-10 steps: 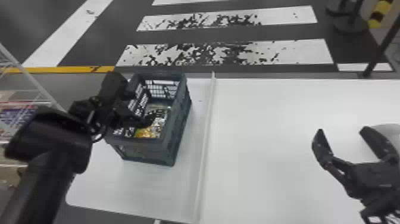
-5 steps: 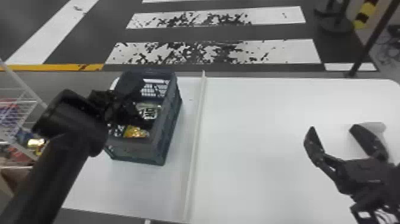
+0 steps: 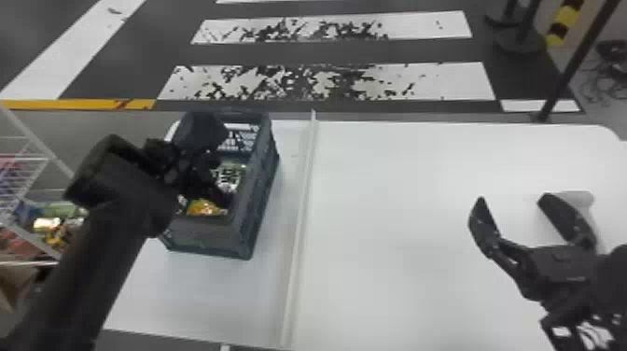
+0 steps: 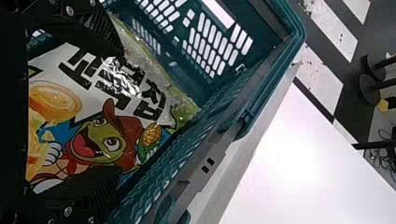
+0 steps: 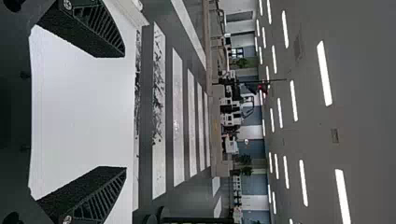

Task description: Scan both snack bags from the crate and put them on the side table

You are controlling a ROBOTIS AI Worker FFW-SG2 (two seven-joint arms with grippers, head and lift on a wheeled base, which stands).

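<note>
My left gripper (image 3: 212,163) is down in the crate (image 3: 210,238) in the head view. In the left wrist view the left gripper (image 4: 119,112) stands open, its fingers on both sides of a snack bag (image 4: 116,140) with a cartoon turtle. That bag lies inside the crate (image 4: 261,79); in the head view a snack bag (image 3: 205,207) shows its orange part below the fingers. Whether the fingers touch the bag I cannot tell. The right gripper (image 3: 513,214) is parked open over the right of the table; in the right wrist view the right gripper (image 5: 123,112) holds nothing.
A raised pale strip (image 3: 301,233) runs front to back across the white table (image 3: 420,261), just right of the crate. A light cylindrical object (image 3: 581,198) is behind the right gripper. At the left edge stands a wire rack (image 3: 23,186) with colourful packages.
The left gripper has shifted slightly within the crate, with the wrist turned. The head view has swung a little right. The right gripper keeps its open pose.
</note>
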